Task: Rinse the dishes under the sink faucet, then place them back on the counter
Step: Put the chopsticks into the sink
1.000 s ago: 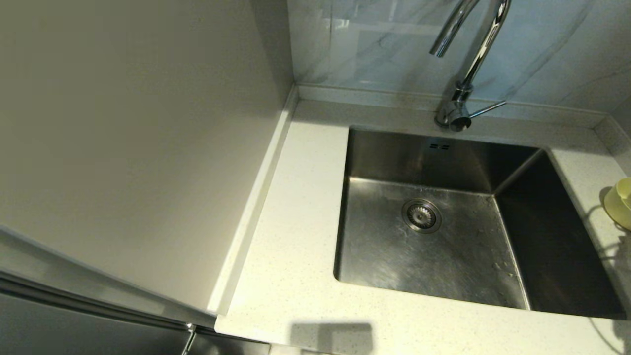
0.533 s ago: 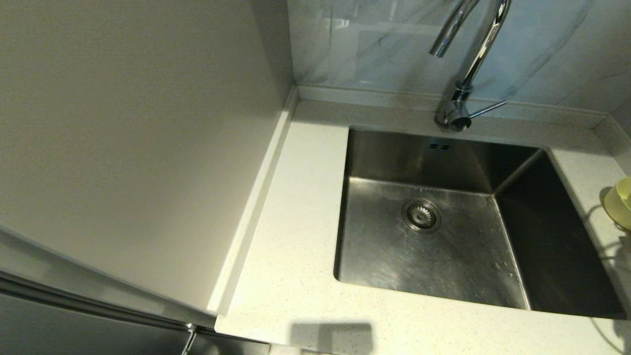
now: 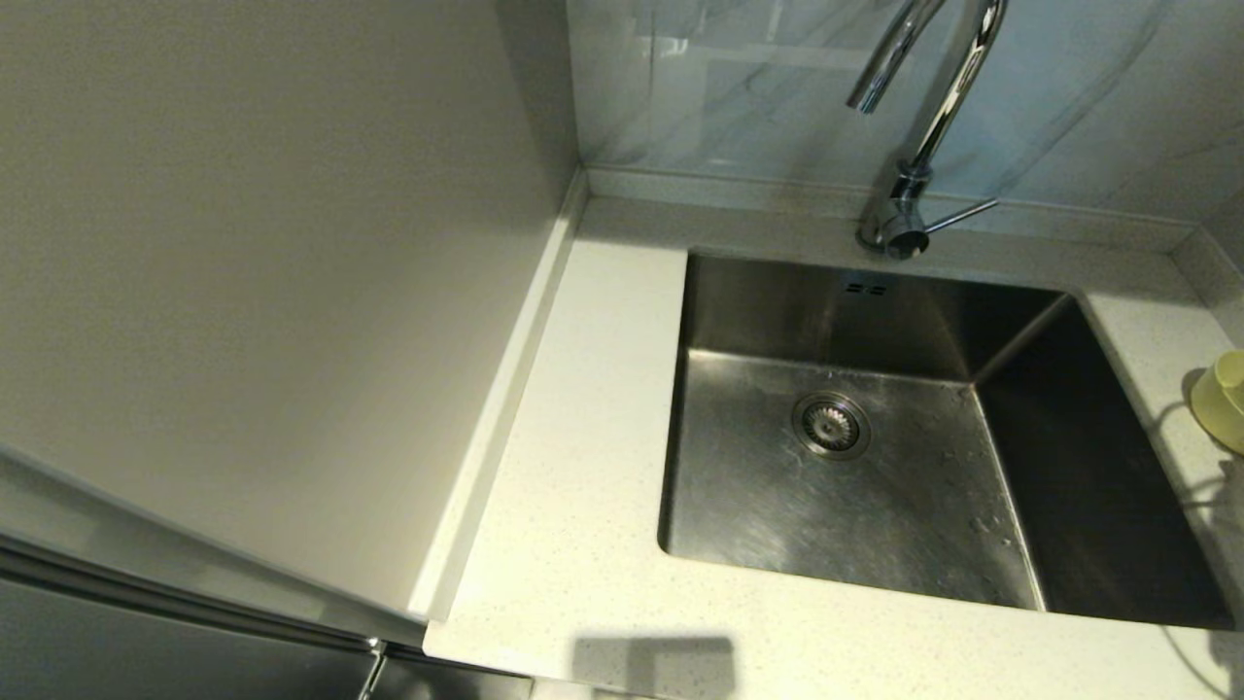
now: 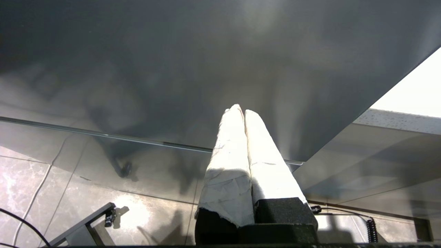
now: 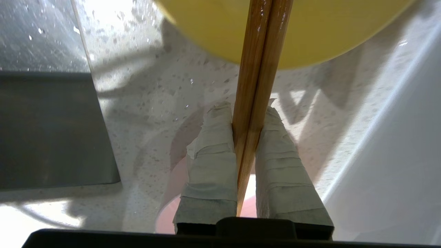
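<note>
- We are holding our right gripper [image 5: 246, 113] low over the speckled table [image 5: 144, 103], just off the right side of the sink [image 3: 855, 428].
- Its jaws are nearly shut, pinching the pair of wooden chopsticks [image 5: 256, 79] between the two taped fingers [image 5: 213, 151].
- The chopsticks are lying side by side, running straight along the gap and reaching out past the fingertips, across the front of the pale-yellow bowl [image 5: 310, 31].
- The yellow bowl is sitting just beyond the jaws; in the head view only its edge [image 3: 1223, 399] is showing, on the table right of the sink.
- The pale-pink bowl [image 5: 172, 186] is lying directly beneath the jaws, mostly hidden by the fingers.
- To one side of the jaws a corner of the sink's dark rim [image 5: 51, 127] is showing; to the other, the table's low raised edge [image 5: 386, 151].
- The faucet [image 3: 923, 126] is standing behind the basin, well apart from the jaws, with no water running that we can see.
- We are keeping our left gripper [image 4: 243, 112] parked low beside a dark cabinet front, jaws pressed together and holding nothing.
</note>
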Robot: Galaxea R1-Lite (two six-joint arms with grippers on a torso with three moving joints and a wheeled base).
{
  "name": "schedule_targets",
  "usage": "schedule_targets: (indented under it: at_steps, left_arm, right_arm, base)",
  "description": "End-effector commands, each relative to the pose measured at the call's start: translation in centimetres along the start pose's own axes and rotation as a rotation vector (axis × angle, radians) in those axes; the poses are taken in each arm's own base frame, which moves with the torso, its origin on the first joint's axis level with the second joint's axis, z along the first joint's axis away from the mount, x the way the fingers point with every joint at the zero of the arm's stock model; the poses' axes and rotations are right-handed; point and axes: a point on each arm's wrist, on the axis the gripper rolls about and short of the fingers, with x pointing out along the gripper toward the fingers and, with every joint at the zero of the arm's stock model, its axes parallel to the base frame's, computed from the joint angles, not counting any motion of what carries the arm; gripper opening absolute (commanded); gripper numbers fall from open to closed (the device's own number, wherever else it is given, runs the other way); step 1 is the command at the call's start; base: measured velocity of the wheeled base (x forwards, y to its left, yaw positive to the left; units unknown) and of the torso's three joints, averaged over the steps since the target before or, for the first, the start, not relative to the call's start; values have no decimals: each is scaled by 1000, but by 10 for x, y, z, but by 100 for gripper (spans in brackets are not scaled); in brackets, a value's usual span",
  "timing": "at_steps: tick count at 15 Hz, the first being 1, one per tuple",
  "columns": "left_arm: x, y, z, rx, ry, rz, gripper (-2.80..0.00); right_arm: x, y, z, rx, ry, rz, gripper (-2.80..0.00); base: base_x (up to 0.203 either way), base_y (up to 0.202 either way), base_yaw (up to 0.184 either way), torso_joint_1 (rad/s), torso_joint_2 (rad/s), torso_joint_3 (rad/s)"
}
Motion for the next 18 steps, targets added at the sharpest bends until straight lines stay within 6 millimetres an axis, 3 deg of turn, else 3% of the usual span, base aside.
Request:
schedule_targets:
  at_steps: [1, 6, 10, 14, 18]
  left_arm:
    - [0, 0, 0, -1, -3, 1, -280]
    - [0, 0, 0, -1, -3, 1, -280]
    - [0, 0, 0, -1, -3, 1, -280]
    - [0, 0, 0, -1, -3, 1, -280]
    - [0, 0, 0, -1, -3, 1, -280]
  right_arm:
    - [-4, 0, 1, -3, -11, -5, -280]
    - [-28, 4, -2, -5, -53, -36, -280]
    - [-71, 19, -16, -23, -128, -79, -280]
    - [-102, 60, -22, -175, -250, -93, -280]
    - [-98, 108, -12, -331, -330, -69, -280]
  base:
    - [0, 0, 0, 0, 0, 0]
    - [0, 0, 0, 0, 0, 0]
    - [0, 0, 0, 0, 0, 0]
    - [0, 0, 0, 0, 0, 0]
    - [0, 0, 0, 0, 0, 0]
